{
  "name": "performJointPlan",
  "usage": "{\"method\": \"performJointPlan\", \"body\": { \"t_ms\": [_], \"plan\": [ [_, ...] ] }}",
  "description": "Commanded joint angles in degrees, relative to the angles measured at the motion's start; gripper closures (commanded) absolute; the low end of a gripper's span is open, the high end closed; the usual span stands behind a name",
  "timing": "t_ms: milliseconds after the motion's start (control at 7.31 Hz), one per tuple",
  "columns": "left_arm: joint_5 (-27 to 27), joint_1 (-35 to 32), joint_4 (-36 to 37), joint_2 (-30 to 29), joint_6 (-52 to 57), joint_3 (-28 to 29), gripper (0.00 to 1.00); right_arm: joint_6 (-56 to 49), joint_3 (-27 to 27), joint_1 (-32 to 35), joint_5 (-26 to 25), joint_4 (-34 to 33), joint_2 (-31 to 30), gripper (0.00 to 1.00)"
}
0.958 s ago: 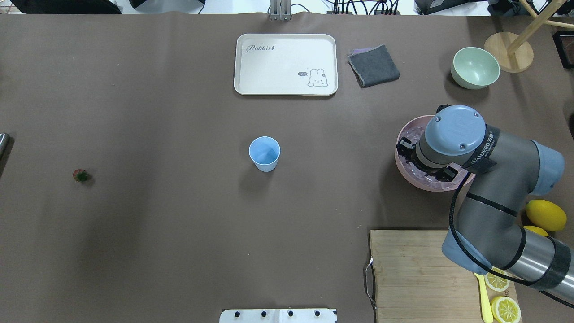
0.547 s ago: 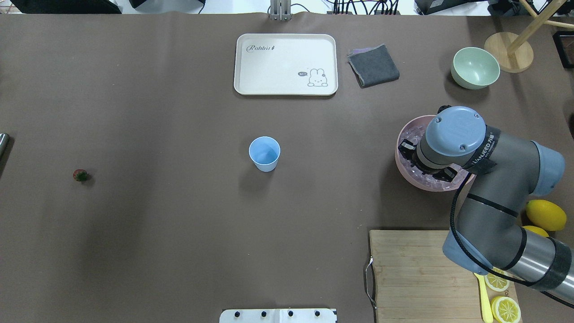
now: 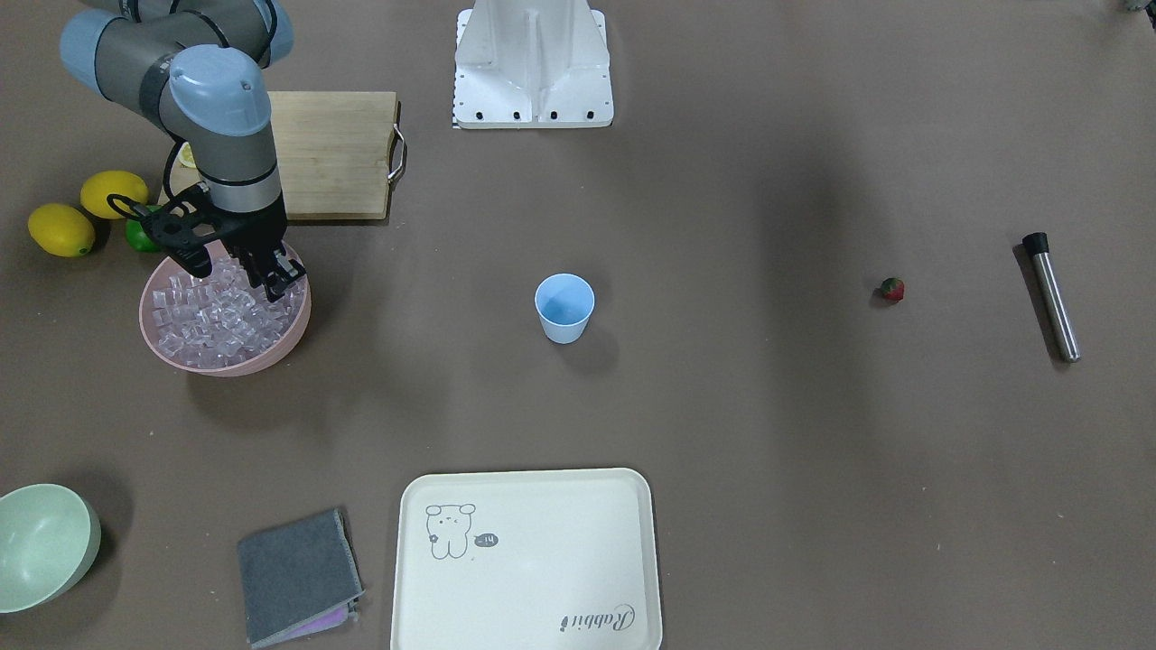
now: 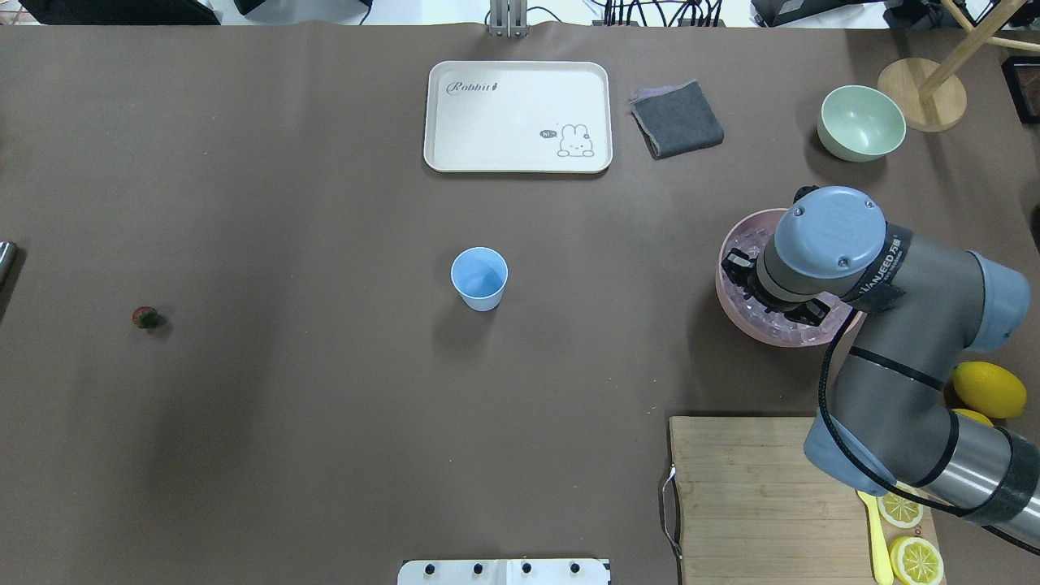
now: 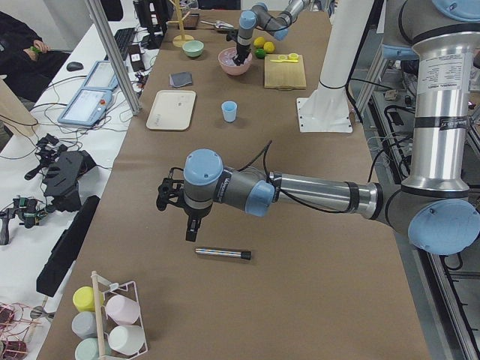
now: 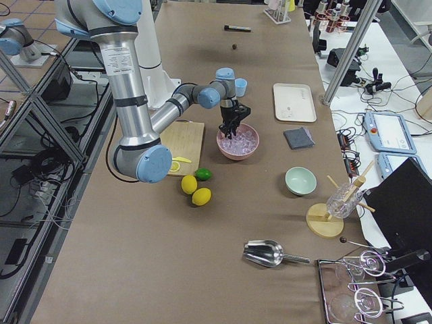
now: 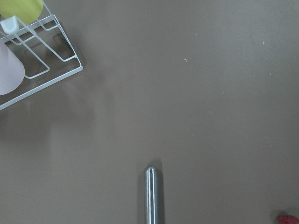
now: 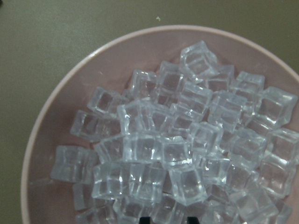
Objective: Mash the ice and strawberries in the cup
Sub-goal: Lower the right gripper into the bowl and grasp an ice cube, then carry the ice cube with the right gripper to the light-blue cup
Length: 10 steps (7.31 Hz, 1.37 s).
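Brown covering runs bare over most of the tabletop (image 4: pixel 284 447). The cup (image 4: pixel 479 279) stands upright at the middle of it, with clear surface on every side. The strawberry (image 4: pixel 146 317) lies alone towards the tabletop's left end, well apart from the cup, with an unbroken open stretch between them. The ice (image 8: pixel 177 140) is heaped in a pink bowl (image 3: pixel 230 366) towards the right end, with open surface between bowl and cup. The right gripper (image 3: pixel 237 275) points down into the bowl, its fingers partly closed among the cubes, and a cube is most likely held between them. The left gripper (image 5: pixel 190 229) hangs above the left end, near a metal rod (image 3: pixel 1052 302) lying flat there; its fingers are wide apart. A tray (image 4: pixel 517 116) lies at the middle of the far edge and a cutting board (image 4: pixel 747 487) at the near edge on the right. Compared with the overhead view a second ago, the right arm's wrist has shifted slightly over the bowl, while the cup and strawberry have not moved.
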Motion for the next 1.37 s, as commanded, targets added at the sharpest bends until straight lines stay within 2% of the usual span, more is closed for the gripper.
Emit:
{"method": "performJointPlan", "body": {
  "t_ms": [0, 137, 547, 684, 958, 1232],
  "plan": [
    [0.00, -0.02, -0.09, 0.07, 0.00, -0.09, 0.02, -4.69, 2.29, 4.11, 4.01, -2.60, 0.84, 0.72],
    [0.00, -0.02, -0.09, 0.59, -0.09, -0.35, 0.02, -5.51, 3.17, 5.09, 4.30, -2.70, 2.06, 0.72],
    [0.00, -0.02, -0.17, 1.56, 0.00, -1.06, 0.02, -9.55, 1.51, 1.77, 3.42, -3.57, 11.36, 0.72],
    [0.00, -0.02, -0.52, 2.00, 0.09, -1.06, 0.02, -9.56, 1.34, 1.24, 3.07, -7.93, 14.96, 0.72],
    [0.00, -0.02, -0.70, 2.00, 0.09, -0.88, 0.02, -9.47, -5.05, -0.43, 1.58, -14.09, 26.11, 0.72],
    [0.00, -0.02, -0.70, 2.09, 0.00, -1.14, 0.02, -9.73, -7.80, -0.96, 1.23, -13.77, 29.75, 0.73]
  ]
}}
